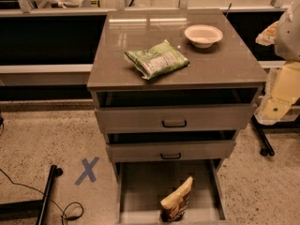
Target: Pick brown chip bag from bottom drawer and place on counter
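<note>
Brown chip bag [177, 201] stands upright, leaning slightly, near the front of the open bottom drawer [140, 186]. Counter [225, 64] carries a green-and-white bag [157, 59] and a white bowl [203, 35]. Gripper [277, 106] hangs at the right edge beside the cabinet, well apart from the brown bag; its grip state: can't tell.

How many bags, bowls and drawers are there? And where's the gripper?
Bags: 2 (green bag on counter, brown chip bag in bottom drawer)
Bowls: 1
Drawers: 3
Gripper: 1, right of the counter
Total: 7
</note>
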